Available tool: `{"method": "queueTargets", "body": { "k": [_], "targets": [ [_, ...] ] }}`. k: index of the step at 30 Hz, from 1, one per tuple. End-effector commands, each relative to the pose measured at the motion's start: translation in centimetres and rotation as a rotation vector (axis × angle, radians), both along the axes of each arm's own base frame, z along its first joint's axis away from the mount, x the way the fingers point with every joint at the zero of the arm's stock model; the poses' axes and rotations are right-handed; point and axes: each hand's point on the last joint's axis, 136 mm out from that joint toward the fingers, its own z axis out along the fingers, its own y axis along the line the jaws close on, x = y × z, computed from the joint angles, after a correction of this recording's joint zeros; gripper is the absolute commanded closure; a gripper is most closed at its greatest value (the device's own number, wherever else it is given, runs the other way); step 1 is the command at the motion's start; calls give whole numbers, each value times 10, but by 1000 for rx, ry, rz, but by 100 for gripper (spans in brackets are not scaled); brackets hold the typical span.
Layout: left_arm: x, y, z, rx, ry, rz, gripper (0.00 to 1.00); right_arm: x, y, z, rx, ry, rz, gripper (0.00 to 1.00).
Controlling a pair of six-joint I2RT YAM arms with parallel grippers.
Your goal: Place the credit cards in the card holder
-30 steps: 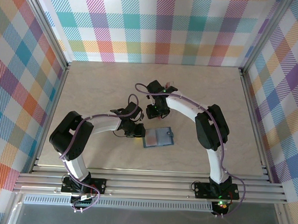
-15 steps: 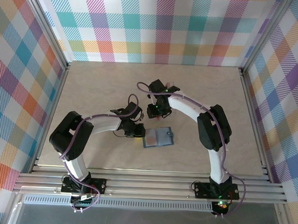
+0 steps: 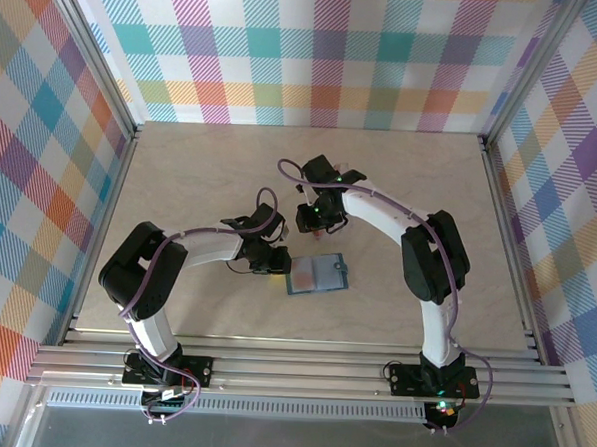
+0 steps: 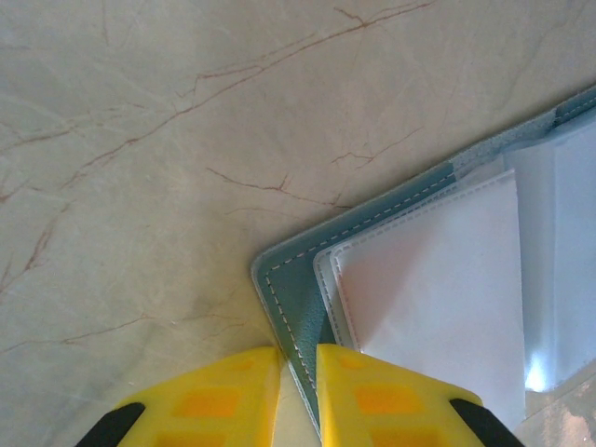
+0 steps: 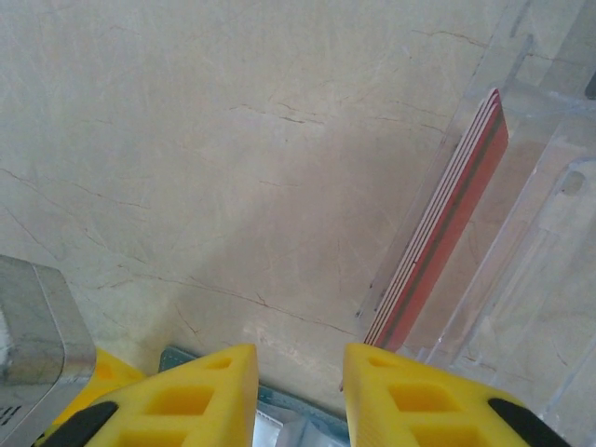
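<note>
My left fingers are pinching the holder by its corner. The cards are sitting unloaded in the case; my right fingers are not gripping anything.

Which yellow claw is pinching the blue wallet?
The left gripper: its jaws pinch the card holder at its corner. The right gripper is open, holding nothing, beside the red credit cards.
</note>
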Motion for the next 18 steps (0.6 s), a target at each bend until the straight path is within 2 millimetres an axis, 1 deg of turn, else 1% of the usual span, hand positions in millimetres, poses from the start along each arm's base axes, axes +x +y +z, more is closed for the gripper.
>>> {"method": "queueTargets", "body": {
  "k": [1,3,6,7,9,10,13,18],
  "targets": [
    [-12,-4,-10,5,29,-33,80,-1,-1,7,27,1,-10,72],
    [-13,-4,-10,5,30,-33,80,0,-1,7,25,1,-11,72],
    [-13,-4,-10,5,28,-33,80,5,-11,9,-18,-32,-40,71],
    [-12,-4,-10,4,28,-33,80,6,-13,12,-22,-50,-46,69],
    [-13,-4,-10,4,29,-33,80,9,-16,18,-29,-79,-56,61],
    [-12,-4,-10,3,29,-33,80,10,-17,19,-36,-85,-57,59],
    [-12,-5,-10,1,30,-33,81,9,-16,10,-53,-60,-48,54],
    [-13,-4,-9,1,27,-33,81,8,-10,-5,-68,-26,-32,53]
  ]
}}
